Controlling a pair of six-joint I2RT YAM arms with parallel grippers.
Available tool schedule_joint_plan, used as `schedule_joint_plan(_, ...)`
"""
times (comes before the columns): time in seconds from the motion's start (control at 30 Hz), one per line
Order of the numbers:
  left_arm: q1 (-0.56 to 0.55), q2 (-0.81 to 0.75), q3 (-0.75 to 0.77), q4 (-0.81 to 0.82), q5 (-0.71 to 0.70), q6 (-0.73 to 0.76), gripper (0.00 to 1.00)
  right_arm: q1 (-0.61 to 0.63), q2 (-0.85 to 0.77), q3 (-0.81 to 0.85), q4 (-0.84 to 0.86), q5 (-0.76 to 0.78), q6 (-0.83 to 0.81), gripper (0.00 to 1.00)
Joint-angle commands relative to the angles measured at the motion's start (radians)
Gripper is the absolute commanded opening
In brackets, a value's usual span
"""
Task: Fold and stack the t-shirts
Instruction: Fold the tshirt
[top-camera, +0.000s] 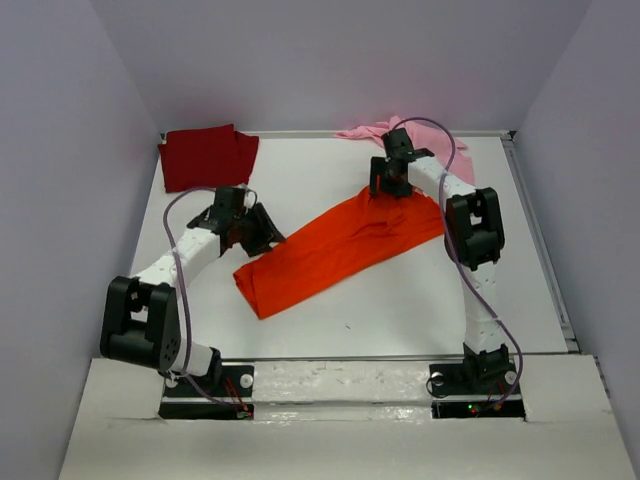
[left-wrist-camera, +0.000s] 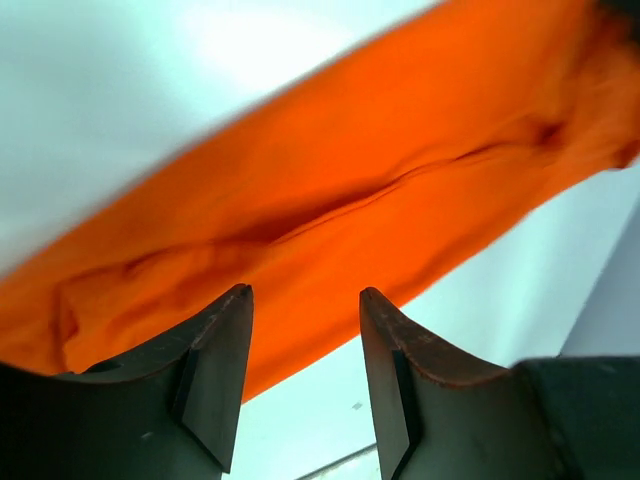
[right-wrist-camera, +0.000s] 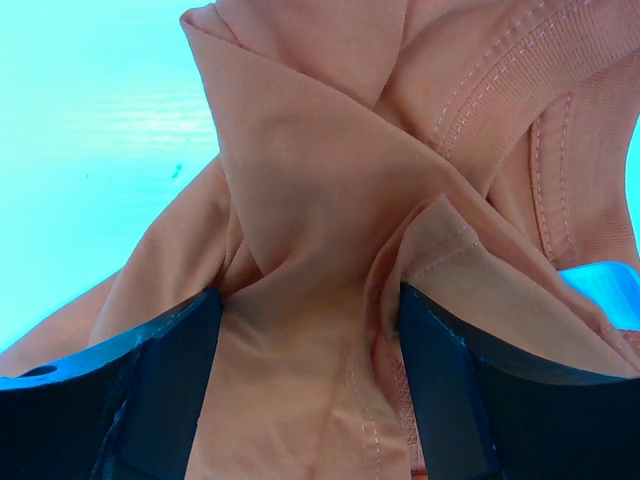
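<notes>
The bright orange t-shirt (top-camera: 330, 250) lies in a long diagonal band across the middle of the table. My right gripper (top-camera: 388, 190) stands on its far right end, jaws wide, with bunched orange cloth (right-wrist-camera: 300, 180) filling the gap and touching both fingers (right-wrist-camera: 165, 370). My left gripper (top-camera: 265, 235) hovers open beside the shirt's near left part, and nothing lies between its fingers (left-wrist-camera: 225, 360); the orange cloth (left-wrist-camera: 350, 180) is beyond them. The dark red t-shirt (top-camera: 207, 156) lies folded at the far left corner. The light pink t-shirt (top-camera: 362, 131) lies crumpled at the far right, partly hidden by the right arm.
Grey walls close in the white table (top-camera: 330, 330) on three sides. A metal rail (top-camera: 545, 250) runs along its right edge. Both arm bases (top-camera: 205, 385) sit at the near edge, with purple cables looping over the arms.
</notes>
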Motion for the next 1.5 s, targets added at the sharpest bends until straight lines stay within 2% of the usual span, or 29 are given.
schedule_joint_plan(0.0, 0.002, -0.091, 0.300, -0.083, -0.071, 0.096, 0.56, -0.008, -0.118, -0.018, 0.036, -0.031, -0.023, 0.76)
schedule_joint_plan(0.03, 0.000, -0.088, 0.415, -0.099, -0.091, 0.121, 0.56, -0.008, -0.131, -0.018, 0.039, -0.034, -0.023, 0.76)
schedule_joint_plan(0.13, 0.000, -0.065, 0.589, -0.123, -0.186, 0.205, 0.58, -0.008, -0.146, 0.000, 0.056, -0.130, -0.023, 0.77)
schedule_joint_plan(0.3, 0.000, -0.010, 0.706, -0.140, -0.370, 0.294, 0.59, 0.012, -0.099, 0.100, 0.027, -0.238, 0.002, 0.77)
schedule_joint_plan(0.4, -0.001, 0.012, 0.665, -0.058, -0.352, 0.300, 0.58, 0.036, -0.123, 0.091, 0.017, -0.185, -0.010, 0.76)
schedule_joint_plan(0.47, -0.001, 0.000, 0.587, -0.009, -0.352, 0.299, 0.58, 0.036, -0.172, 0.067, 0.007, -0.076, -0.009, 0.76)
schedule_joint_plan(0.63, 0.003, -0.092, 0.404, 0.153, -0.405, 0.297, 0.58, 0.036, -0.296, -0.108, 0.007, 0.133, 0.016, 0.76)
schedule_joint_plan(0.77, 0.008, -0.131, 0.378, 0.156, -0.441, 0.274, 0.58, 0.036, -0.381, -0.249, 0.007, 0.327, 0.085, 0.76)
schedule_joint_plan(0.83, 0.009, -0.158, 0.341, 0.176, -0.412, 0.257, 0.58, 0.036, -0.409, -0.295, 0.015, 0.355, 0.097, 0.76)
schedule_joint_plan(1.1, 0.009, -0.158, 0.333, 0.174, -0.369, 0.260, 0.58, 0.036, -0.299, -0.368, 0.010, 0.253, 0.111, 0.76)
schedule_joint_plan(1.47, 0.008, -0.169, 0.316, 0.190, -0.345, 0.271, 0.58, 0.036, -0.081, -0.147, -0.034, 0.122, 0.065, 0.76)
